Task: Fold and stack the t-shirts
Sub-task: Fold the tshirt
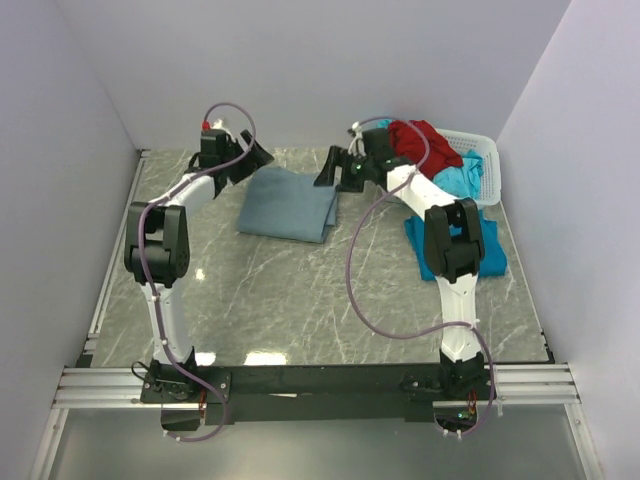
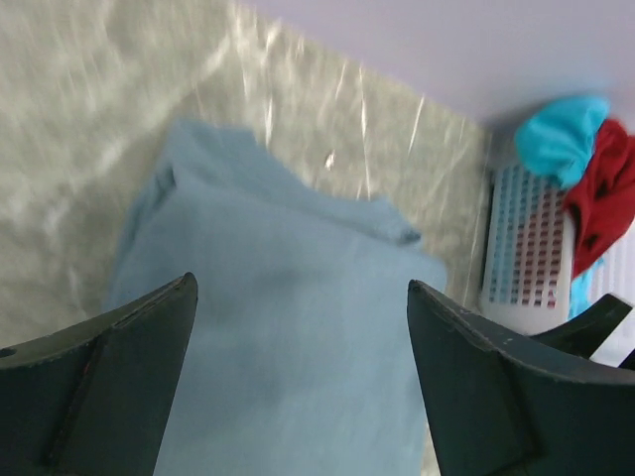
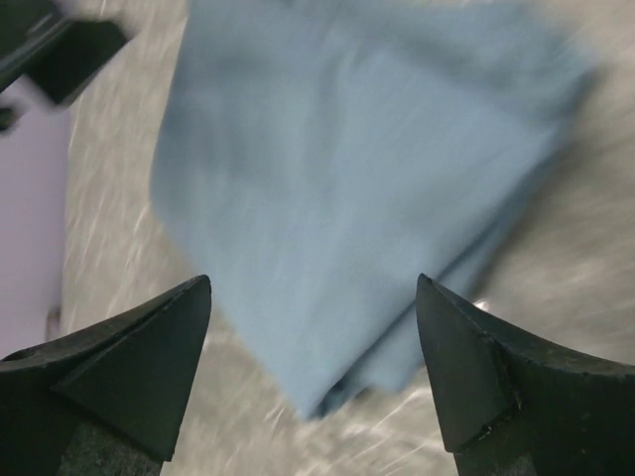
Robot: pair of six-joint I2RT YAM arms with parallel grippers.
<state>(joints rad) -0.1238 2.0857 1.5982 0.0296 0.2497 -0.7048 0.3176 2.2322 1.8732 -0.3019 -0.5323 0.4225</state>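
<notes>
No readable text or labels anywhere

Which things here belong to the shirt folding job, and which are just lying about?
Job: folded grey-blue t-shirt; red t-shirt; flat turquoise t-shirt; bunched turquoise t-shirt.
Lying about: white basket, holding the red and bunched ones.

**Right wrist: jaws spread above folded grey-blue shirt**

The right gripper (image 3: 313, 288) has its two dark fingers (image 3: 139, 367) wide apart at the bottom of the frame, with nothing between them. Beyond them the grey-blue t-shirt (image 3: 347, 169) lies folded on the marbled grey table (image 3: 580, 268), with layered edges showing at its near corner. A dark blurred shape (image 3: 60, 55) sits at top left. A pale lilac wall (image 3: 30, 218) is at the left edge. The whole view is motion-blurred.
</notes>
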